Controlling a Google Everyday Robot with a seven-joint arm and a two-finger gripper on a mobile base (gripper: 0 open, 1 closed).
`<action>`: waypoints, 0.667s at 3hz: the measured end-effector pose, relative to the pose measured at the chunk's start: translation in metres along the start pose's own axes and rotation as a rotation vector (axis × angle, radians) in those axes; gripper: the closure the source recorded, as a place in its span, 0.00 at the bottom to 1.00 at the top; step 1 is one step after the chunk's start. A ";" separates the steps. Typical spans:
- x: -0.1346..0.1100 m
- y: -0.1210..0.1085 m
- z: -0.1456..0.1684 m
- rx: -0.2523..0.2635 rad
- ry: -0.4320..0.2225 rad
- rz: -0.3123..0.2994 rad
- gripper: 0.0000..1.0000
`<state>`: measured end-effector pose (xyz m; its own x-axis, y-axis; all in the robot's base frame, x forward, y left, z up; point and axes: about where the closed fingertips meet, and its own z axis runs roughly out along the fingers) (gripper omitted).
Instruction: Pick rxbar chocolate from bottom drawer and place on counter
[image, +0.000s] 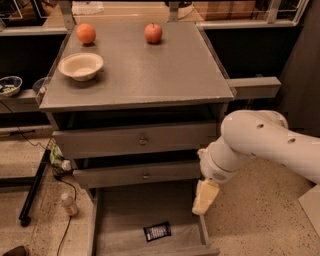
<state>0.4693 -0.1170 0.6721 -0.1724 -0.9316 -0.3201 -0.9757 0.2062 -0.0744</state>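
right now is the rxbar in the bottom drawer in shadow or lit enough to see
Camera view: the rxbar chocolate lies lit, dark on the paler floor of the bottom drawer; same view, the heavy shadow sits under the counter; same view, the gripper hangs by that drawer's right wall, not shading the bar.

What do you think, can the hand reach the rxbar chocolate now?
Probably yes: the bottom drawer is pulled open, the rxbar chocolate lies uncovered, and the hand hangs above its right edge.
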 end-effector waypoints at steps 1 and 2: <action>0.005 -0.015 0.053 -0.009 -0.017 -0.009 0.00; 0.004 -0.014 0.057 -0.007 -0.014 -0.008 0.00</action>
<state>0.4898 -0.1070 0.6182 -0.1629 -0.9288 -0.3329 -0.9779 0.1969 -0.0708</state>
